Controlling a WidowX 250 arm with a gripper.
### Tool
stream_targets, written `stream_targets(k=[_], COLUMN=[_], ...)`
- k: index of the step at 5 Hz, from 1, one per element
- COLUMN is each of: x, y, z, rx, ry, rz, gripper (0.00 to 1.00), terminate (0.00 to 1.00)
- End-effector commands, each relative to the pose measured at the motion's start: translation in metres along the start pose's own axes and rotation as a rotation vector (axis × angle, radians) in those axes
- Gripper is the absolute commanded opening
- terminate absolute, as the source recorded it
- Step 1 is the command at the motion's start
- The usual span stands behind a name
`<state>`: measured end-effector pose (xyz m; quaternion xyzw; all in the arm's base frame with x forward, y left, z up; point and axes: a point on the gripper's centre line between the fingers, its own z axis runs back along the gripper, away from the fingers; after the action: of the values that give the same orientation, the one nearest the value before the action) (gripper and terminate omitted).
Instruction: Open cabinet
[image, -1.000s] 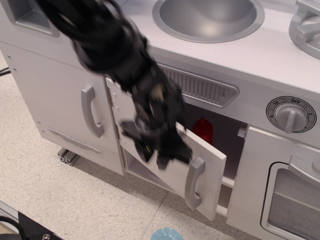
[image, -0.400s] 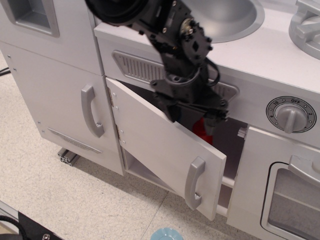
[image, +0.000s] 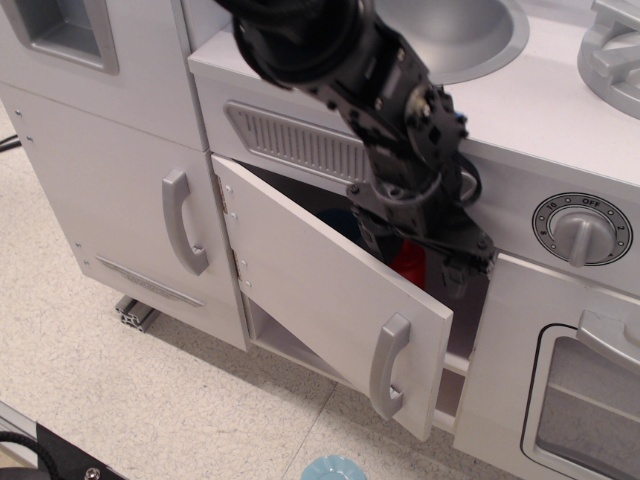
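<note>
Now, tool: the black tool (image: 455, 262) hangs at the end of the dark arm (image: 340, 60), just above the free top corner of the cabinet door (image: 330, 290), in front of the dark opening. Whether its fingers are parted or closed, I cannot tell; they read as one black mass, and nothing appears to be held.
Tool against door: the tip looks to sit at or just behind the door's upper edge; touching or a little apart is unclear.
Where the cabinet is: under the counter and the ribbed vent panel (image: 300, 143), between the taller narrow door with the long curved handle (image: 183, 222) on one side and the oven door (image: 560, 380) on the other.
Door state: partly open, swung outward on two small hinges (image: 232, 212) along its edge next to the narrow door.
Look: a wide, flat, light-grey rectangular panel with a short vertical silver bar handle (image: 388, 366) near its free edge. Behind it a red object (image: 408, 262) shows in the shadow, and a pale shelf edge (image: 456, 364) shows beside the handle.
Handling, as a judgement: likely a light, stiff toy panel that swings easily; the surface looks smooth, so a push on the flat face could slip.
Where to take hold: the bar handle, or hook behind the free edge, far from the hinges.
Risk: hard pulling might strain the small hinges.
</note>
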<state>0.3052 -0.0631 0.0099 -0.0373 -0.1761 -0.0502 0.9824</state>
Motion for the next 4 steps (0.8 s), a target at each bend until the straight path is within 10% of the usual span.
stream_targets(k=[1,4], x=[-0.007,-0.043], y=[0.007,0.069], z=[0.008,0.013], rx=[0.024,0.116], ry=[0.008,0.106], rz=[-0.017,0.057], gripper=[1.00,1.00], terminate=[0.00,0.00])
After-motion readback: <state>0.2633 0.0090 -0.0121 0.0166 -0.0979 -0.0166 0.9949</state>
